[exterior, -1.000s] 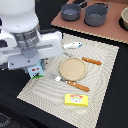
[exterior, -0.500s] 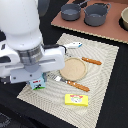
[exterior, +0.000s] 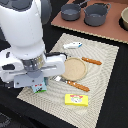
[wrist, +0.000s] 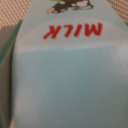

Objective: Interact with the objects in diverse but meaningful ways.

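The light-blue milk carton (exterior: 39,86) stands on the woven mat's near left corner, directly under my gripper (exterior: 38,80). The hand covers the carton's top, so the fingers are partly hidden. In the wrist view the carton (wrist: 65,75) fills the frame very close, with red "MILK" lettering. The flat yellow box (exterior: 76,100) lies on the mat at the front. The white-and-blue fish piece (exterior: 73,45) lies at the mat's far edge. The red tomato is out of view.
A round tan plate (exterior: 74,68) sits mid-mat with orange-handled cutlery (exterior: 91,61) beside it and another piece (exterior: 75,85) in front. Two grey pots (exterior: 71,11) (exterior: 96,14) stand on a brown board at the back. The beige mat (exterior: 102,80) lies on a black table.
The arm has shifted toward the front of the exterior view and lowered. The carton now shows lower in the picture, still under the hand.
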